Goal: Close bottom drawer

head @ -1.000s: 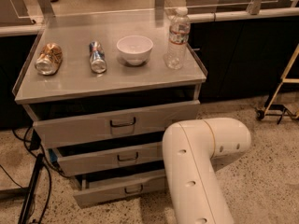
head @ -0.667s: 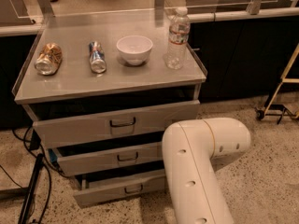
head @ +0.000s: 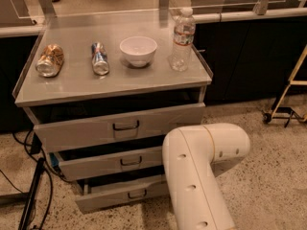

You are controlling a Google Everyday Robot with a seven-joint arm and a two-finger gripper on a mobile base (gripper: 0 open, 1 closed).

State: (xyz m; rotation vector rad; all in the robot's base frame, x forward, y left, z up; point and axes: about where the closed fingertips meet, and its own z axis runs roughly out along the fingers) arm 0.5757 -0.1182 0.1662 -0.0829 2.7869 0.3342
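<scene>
The bottom drawer is the slimmest grey front of three in the cabinet, with a small dark loop handle. It stands pulled out a little, with a dark gap above it. My white arm rises from the lower edge and covers the right end of the bottom and middle drawers. The gripper itself is out of view.
The top drawer and middle drawer also stand partly open. On the cabinet top lie two cans, and a white bowl and a water bottle stand there. Black cables run at the left. A yellow frame stands at the right.
</scene>
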